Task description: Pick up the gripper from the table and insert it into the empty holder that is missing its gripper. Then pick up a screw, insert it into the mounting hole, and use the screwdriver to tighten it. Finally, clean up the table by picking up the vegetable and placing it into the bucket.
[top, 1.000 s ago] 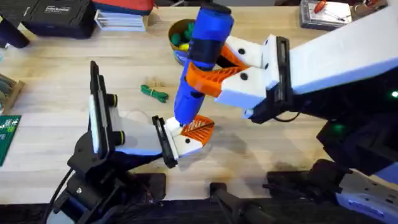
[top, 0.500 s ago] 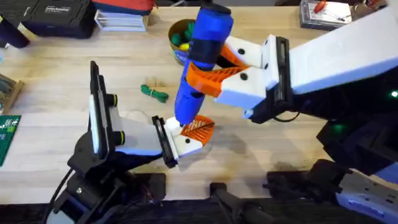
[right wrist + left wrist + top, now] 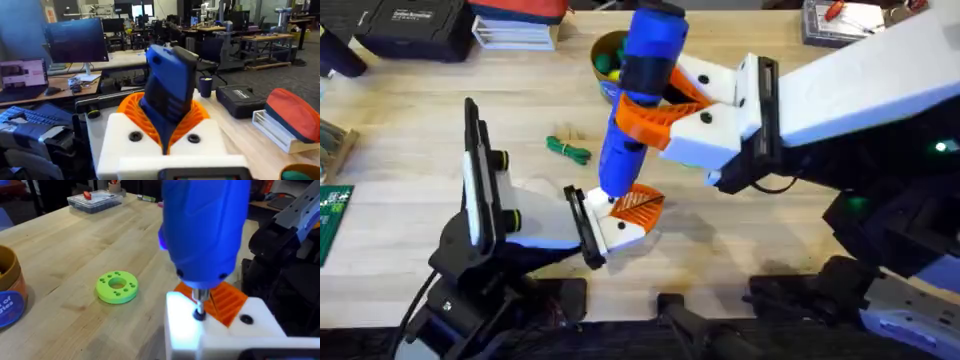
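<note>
The blue screwdriver [image 3: 638,90] stands steeply tilted over the table's middle, with my right gripper [image 3: 658,112] shut on its body between orange pads [image 3: 200,112]. Its metal bit [image 3: 199,300] rests on a small dark screw [image 3: 199,314] in the white gripper piece with the orange ribbed wedge [image 3: 632,212]. That piece sits at the end of my left gripper [image 3: 620,218]. The green vegetable [image 3: 568,150] lies on the wood beyond the left arm. The bucket [image 3: 603,58] stands at the back, partly hidden behind the screwdriver.
A lime-green disc with holes [image 3: 117,286] lies on the table near the bucket [image 3: 7,297]. A black case [image 3: 410,25] and a red pouch on a white rack line the back left. A clear box [image 3: 840,20] sits back right, a green circuit board [image 3: 332,215] at the left edge.
The right arm and the screwdriver's top have shifted slightly to the left. The bit stays on the white piece. The left arm has not moved.
</note>
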